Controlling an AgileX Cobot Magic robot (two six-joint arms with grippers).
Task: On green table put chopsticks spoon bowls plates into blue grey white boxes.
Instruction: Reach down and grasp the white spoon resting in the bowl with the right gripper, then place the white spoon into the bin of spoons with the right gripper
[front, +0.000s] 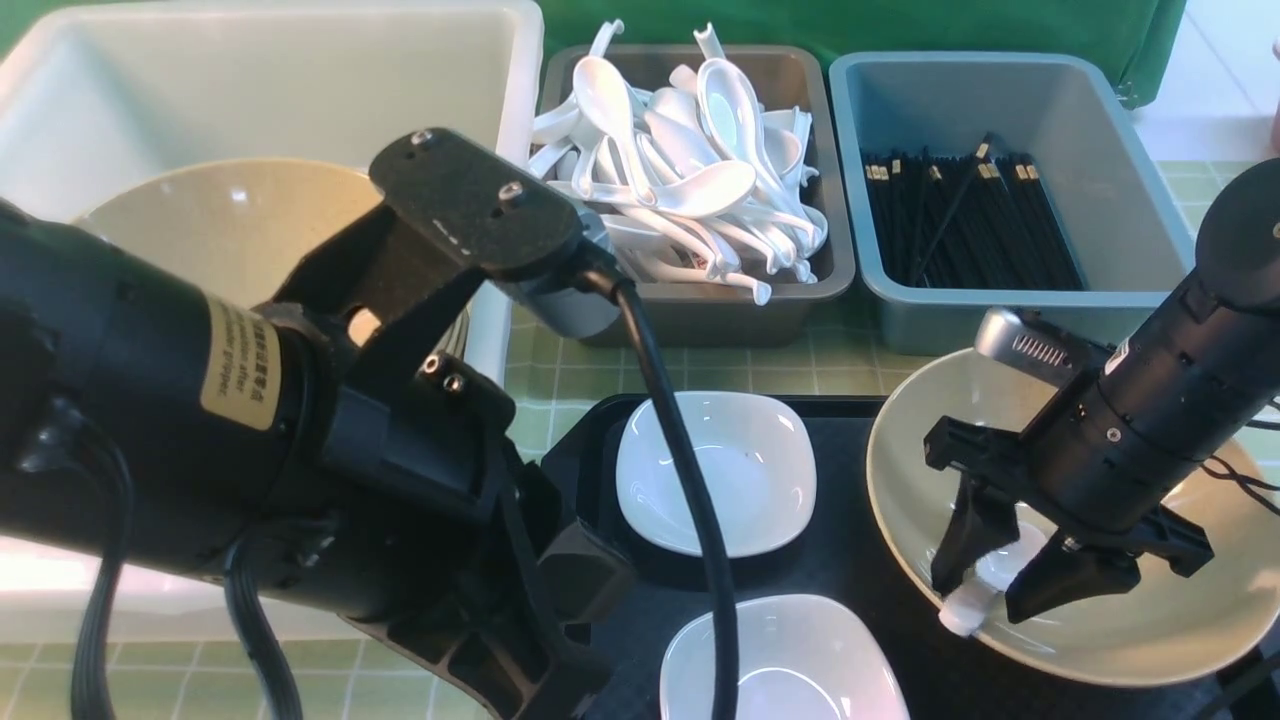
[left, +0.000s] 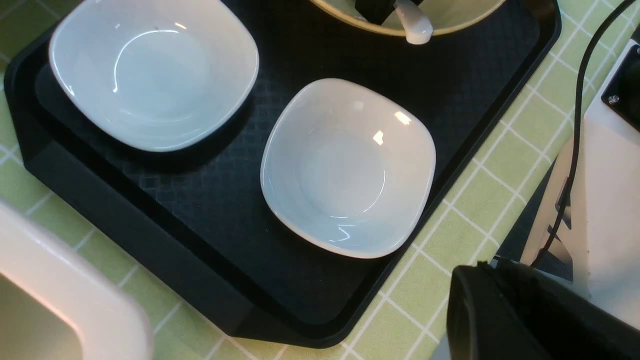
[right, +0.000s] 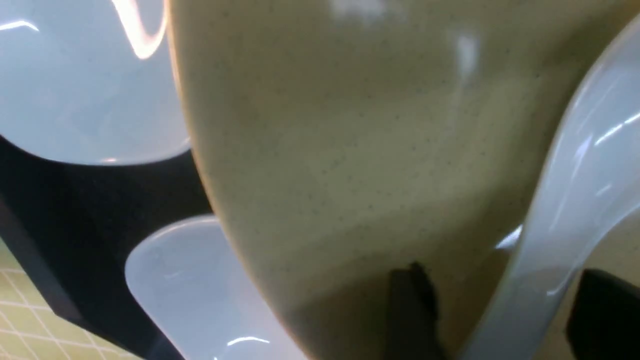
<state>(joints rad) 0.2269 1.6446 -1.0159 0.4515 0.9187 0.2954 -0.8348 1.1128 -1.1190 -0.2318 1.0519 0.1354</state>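
My right gripper (front: 982, 598) reaches down into a beige plate (front: 1120, 640) on the black tray (front: 860, 590). It is open, its fingers on either side of a white spoon (front: 960, 612) lying in the plate. In the right wrist view the spoon's handle (right: 565, 215) runs between the dark fingertips (right: 412, 295), with a gap on one side. Two white square bowls (front: 715, 470) (front: 780, 660) sit on the tray. My left gripper (left: 482, 270) is shut and empty, above the green table beside the tray's edge.
A white box (front: 270, 90) at back left holds a beige plate (front: 230, 220). The grey box (front: 700, 310) is full of white spoons (front: 690, 170). The blue box (front: 1100, 130) holds black chopsticks (front: 965, 220). My left arm (front: 150, 400) fills the near left.
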